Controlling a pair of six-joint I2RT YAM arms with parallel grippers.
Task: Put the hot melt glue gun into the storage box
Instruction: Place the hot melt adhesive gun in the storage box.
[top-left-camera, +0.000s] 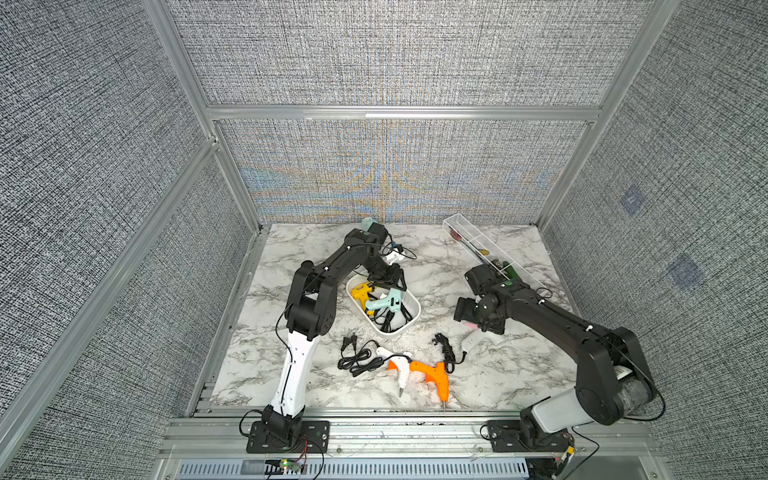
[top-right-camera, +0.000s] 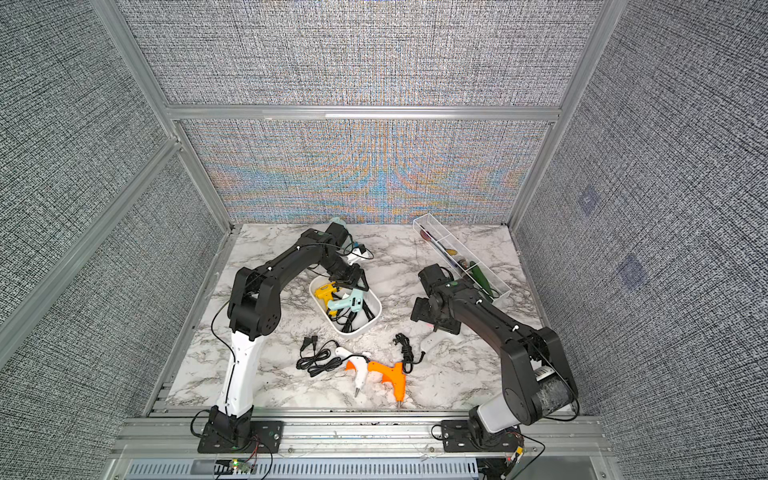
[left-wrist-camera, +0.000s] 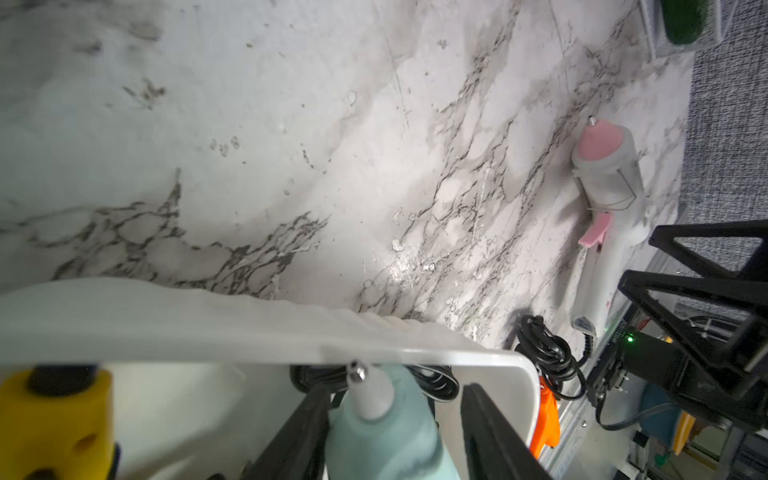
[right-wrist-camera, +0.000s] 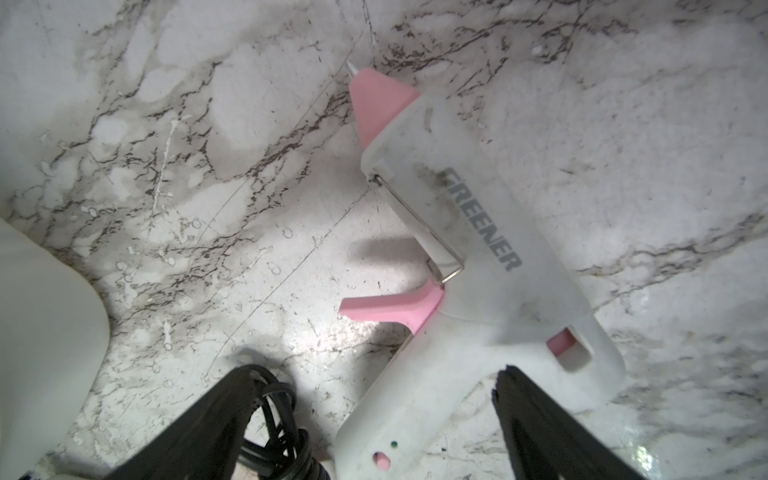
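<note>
Though partly open, the left gripper (left-wrist-camera: 398, 390) straddles the teal glue gun (left-wrist-camera: 382, 442).

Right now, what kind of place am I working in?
Most likely an enclosed robot test cell rather than a real workshop: grey fabric panels held in an aluminium frame wall in a marble-pattern tabletop.

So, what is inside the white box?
A yellow gun, a mint gun between the open jaws of the left pincer, and black cords. The pincer covers the far end of the box; the floor under the guns is hidden.
</note>
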